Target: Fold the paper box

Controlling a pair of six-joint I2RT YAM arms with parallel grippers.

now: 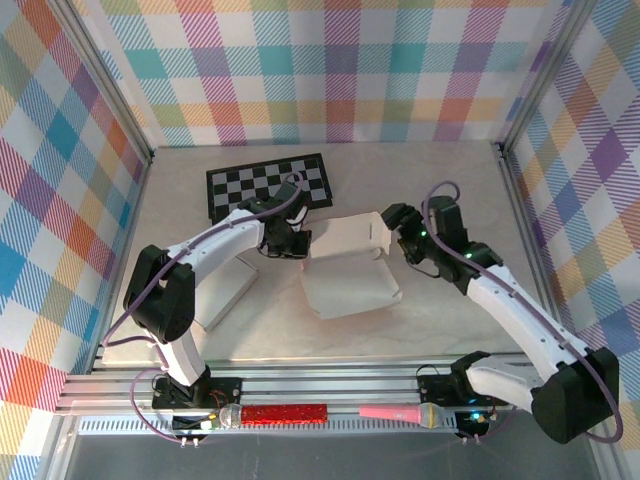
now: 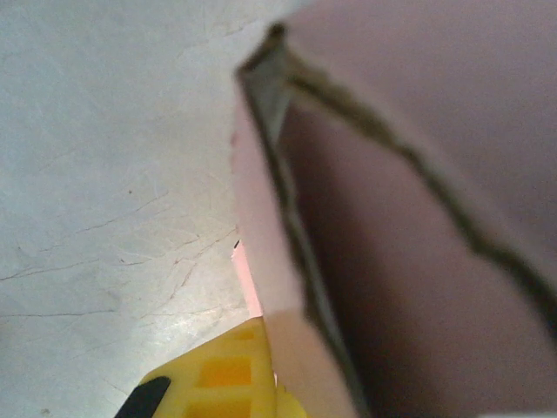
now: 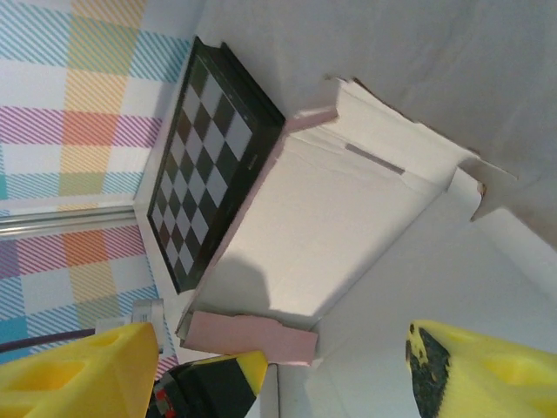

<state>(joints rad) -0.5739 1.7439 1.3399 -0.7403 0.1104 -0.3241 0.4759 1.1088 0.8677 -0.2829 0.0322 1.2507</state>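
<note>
1. Plaid-walled table (image 1: 400, 335): paper box (image 1: 350, 275) half-folded at centre.
2. My left gripper (image 1: 288, 243): clamped shut on its left side (anchoring it).
3. My right gripper (image 1: 392, 225): wide open, empty, beside the right side, placed to push.

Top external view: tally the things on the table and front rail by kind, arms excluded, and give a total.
Paper box: 1
Checkerboard: 1
White flat box: 1
Microphones: 2, red microphone and pink microphone
Total: 5

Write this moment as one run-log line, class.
task: fold paper box | left gripper: shut on its left flap | right gripper: open, by its right edge, holding nothing | box: lying open, not closed
</note>
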